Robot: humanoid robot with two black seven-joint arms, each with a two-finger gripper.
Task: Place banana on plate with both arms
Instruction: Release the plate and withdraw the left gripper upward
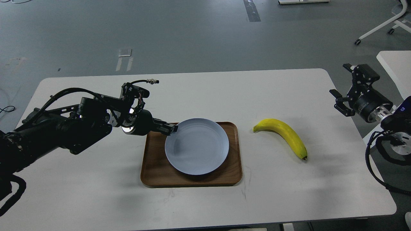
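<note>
Head view | left gripper (pixel 171 129) at plate (pixel 196 146) rim | right gripper (pixel 346 91) spread, banana (pixel 283 135) well apart

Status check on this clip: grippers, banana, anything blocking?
Left gripper at the plate rim, not closed on it. Right gripper open, off the table edge. Banana on the table, untouched. Path to plate clear.

Brown tray (pixel 154 173) — wood, smooth satin; plate (pixel 196 146) matt pale blue-grey; banana (pixel 284 134) smooth-skinned; counter (pixel 96 192) matt white, faintly scuffed.
</note>
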